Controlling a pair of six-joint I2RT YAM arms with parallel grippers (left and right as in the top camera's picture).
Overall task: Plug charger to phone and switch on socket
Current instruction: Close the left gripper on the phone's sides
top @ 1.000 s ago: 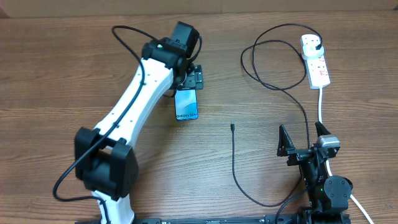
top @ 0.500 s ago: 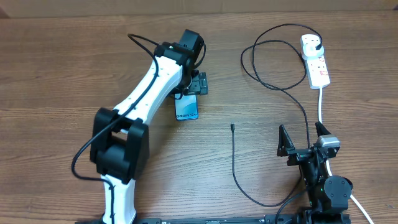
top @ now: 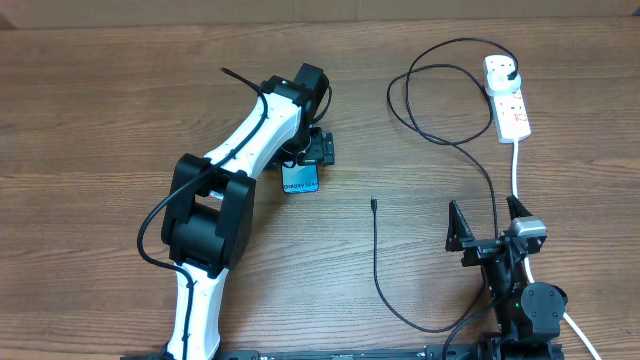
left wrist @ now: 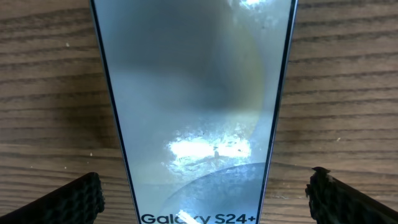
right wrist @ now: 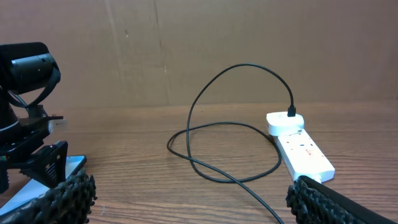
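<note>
Wood table (top: 90,110): brown grained surface carrying everything I am working with.
Phone (top: 300,181): lies flat and face up, left of the table's middle. Its blue screen is lit, with "Galaxy S24+" legible in my left wrist view. From overhead its far end is hidden beneath the left gripper.
Left gripper (top: 314,152): poised over the phone, jaws released and spread wide, grasping nothing.
Left fingers (left wrist: 73,200): one on each side of the phone's width, with bare wood showing between each finger and the phone's edge.
Left arm (top: 245,135): white links with black joints, reaching up the table from the near-left edge and folding down at the wrist.
Charger (top: 378,265): thin black cable. One end is plugged in at the far end of the socket. From there it loops left, runs down past the right gripper, curves near the front edge and climbs again.
Connector tip (top: 372,205): free end of the charger, lying on bare wood between the phone and the right gripper, apart from both.
Socket (top: 510,100): white strip with red markings at the far right; I cannot tell how its switches are set.
White cord (top: 516,165): thick lead running from the socket toward the right arm.
Right gripper (top: 486,215): at the near-right edge, jaws released and wide, empty. My right wrist view looks between them at the socket and the cable loop.
</note>
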